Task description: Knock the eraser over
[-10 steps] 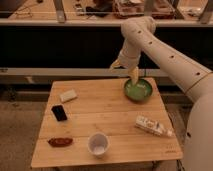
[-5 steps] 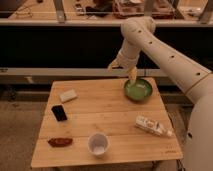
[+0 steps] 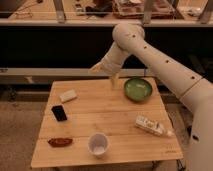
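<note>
The eraser (image 3: pixel 59 113) is a small black block on the left part of the wooden table (image 3: pixel 115 117); I cannot tell whether it stands or lies. My gripper (image 3: pixel 114 81) hangs from the white arm over the table's back edge, just left of the green bowl. It is well to the right of the eraser and farther back, and is not touching it.
A whitish flat block (image 3: pixel 68 95) lies behind the eraser. A reddish-brown elongated item (image 3: pixel 60 142) lies at the front left. A white cup (image 3: pixel 98 144) stands at the front middle. A green bowl (image 3: pixel 138 89) sits at the back right, and a white packet (image 3: pixel 152 126) lies at the right.
The arm has swung the gripper left, from over the green bowl to just left of it. The things on the table have not moved.
</note>
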Controlling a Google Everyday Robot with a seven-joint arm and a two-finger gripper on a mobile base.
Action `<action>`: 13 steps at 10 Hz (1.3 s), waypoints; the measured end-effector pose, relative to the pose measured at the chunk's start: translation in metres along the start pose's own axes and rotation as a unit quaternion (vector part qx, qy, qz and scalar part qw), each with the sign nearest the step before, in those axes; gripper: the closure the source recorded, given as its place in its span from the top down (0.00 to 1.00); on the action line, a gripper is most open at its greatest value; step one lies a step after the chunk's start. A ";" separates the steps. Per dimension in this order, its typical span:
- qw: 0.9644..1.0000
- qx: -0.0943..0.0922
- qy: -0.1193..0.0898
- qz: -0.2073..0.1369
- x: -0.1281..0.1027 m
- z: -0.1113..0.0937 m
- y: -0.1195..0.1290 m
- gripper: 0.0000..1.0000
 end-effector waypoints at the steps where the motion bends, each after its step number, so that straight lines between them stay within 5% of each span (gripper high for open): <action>1: 1.000 0.014 -0.017 -0.010 -0.011 0.008 -0.004 0.58; 4: 0.996 0.033 -0.078 -0.041 -0.054 0.033 -0.015 0.28; 7: 0.986 0.032 -0.142 -0.084 -0.114 0.051 -0.015 0.02; 9: 0.976 0.024 -0.186 -0.113 -0.165 0.065 -0.005 0.00; 11: 0.971 0.027 -0.204 -0.119 -0.188 0.076 0.001 0.00; 13: 0.971 0.027 -0.207 -0.119 -0.191 0.077 0.002 0.00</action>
